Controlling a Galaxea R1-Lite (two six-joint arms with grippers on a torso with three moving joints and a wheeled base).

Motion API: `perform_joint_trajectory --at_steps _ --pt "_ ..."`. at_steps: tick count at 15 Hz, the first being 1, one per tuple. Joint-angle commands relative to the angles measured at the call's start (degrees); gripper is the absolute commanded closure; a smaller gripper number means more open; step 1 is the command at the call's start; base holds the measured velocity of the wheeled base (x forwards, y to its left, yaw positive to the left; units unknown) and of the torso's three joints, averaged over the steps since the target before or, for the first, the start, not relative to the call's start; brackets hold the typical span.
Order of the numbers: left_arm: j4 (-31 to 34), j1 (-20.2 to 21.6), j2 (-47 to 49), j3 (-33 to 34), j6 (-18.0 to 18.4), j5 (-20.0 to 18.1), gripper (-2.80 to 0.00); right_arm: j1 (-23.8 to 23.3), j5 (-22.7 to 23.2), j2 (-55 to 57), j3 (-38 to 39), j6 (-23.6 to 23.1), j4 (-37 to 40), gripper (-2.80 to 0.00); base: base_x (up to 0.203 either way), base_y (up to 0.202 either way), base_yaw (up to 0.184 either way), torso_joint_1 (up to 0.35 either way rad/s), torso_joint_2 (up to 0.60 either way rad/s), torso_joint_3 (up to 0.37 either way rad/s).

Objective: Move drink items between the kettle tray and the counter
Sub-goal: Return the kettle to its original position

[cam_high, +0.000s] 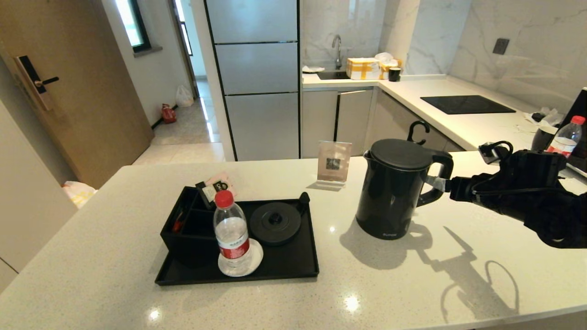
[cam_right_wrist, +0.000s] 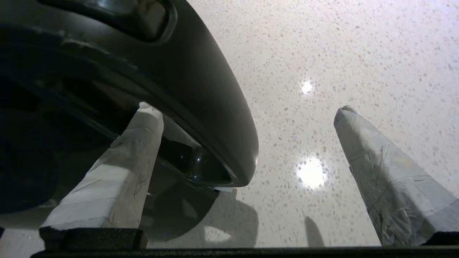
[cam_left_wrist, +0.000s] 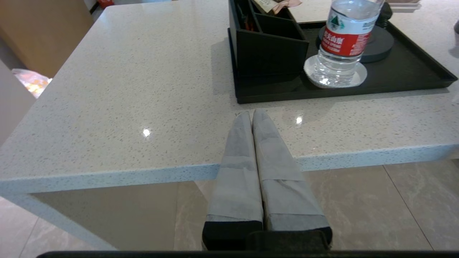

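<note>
The kettle (cam_high: 393, 190) stands on the counter (cam_high: 114, 238), right of the kettle tray (cam_high: 293, 266). The right gripper (cam_high: 439, 182) straddles its handle (cam_right_wrist: 200, 89), fingers spread. Next: close, lift, seat it on the round base (cam_high: 275, 222). The left gripper (cam_left_wrist: 252, 118), fingers together, is parked at the counter's near edge.

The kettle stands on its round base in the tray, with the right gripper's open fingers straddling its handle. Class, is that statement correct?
Not quite. The kettle stands on the counter, to the right of the tray; the round base is bare, as the head view shows. The rest holds: the right gripper is open, its fingers straddling the handle.
</note>
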Motion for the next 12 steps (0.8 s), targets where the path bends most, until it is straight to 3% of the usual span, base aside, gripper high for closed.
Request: perform_joint_trajectory --at_steps 1,12 --pt "0.0 0.0 -0.1 0.0 0.0 0.0 0.0 0.4 0.1 1.5 -1.1 0.1 -0.4 -2.8 0.0 0.0 0.0 0.0 0.0 0.0" --pt "0.0 0.1 0.0 0.0 0.0 0.0 0.0 1.1 -2.0 5.0 -6.0 0.3 -0.3 -2.8 0.0 0.0 0.0 0.0 0.0 0.0"
